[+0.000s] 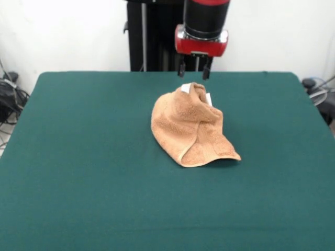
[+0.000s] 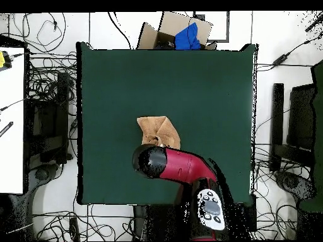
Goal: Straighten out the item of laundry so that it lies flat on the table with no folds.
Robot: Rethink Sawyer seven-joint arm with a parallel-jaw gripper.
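Front view: the gripper hangs from the red and black arm just above the highest part of the towel. Its two dark fingers stand apart with a clear gap between them. Nothing is held. The tips sit close over the towel's top but show no contact with it. The towel lies a little right of the middle of the green table, bunched into a peaked heap. A folded flap with a hemmed edge spreads toward the lower right, its corner lifted slightly off the cloth. A small white tag shows at the peak, with a second white patch just right of it. Dark cables lie off the table's left edge.

Overhead view: the arm reaches over the table and covers the gripper, and its black end overlaps the near edge of the towel. The towel appears crumpled, left of the table's middle. A cardboard box holding a blue item stands beyond the far table edge. Tangled cables spread over the floor on both sides.
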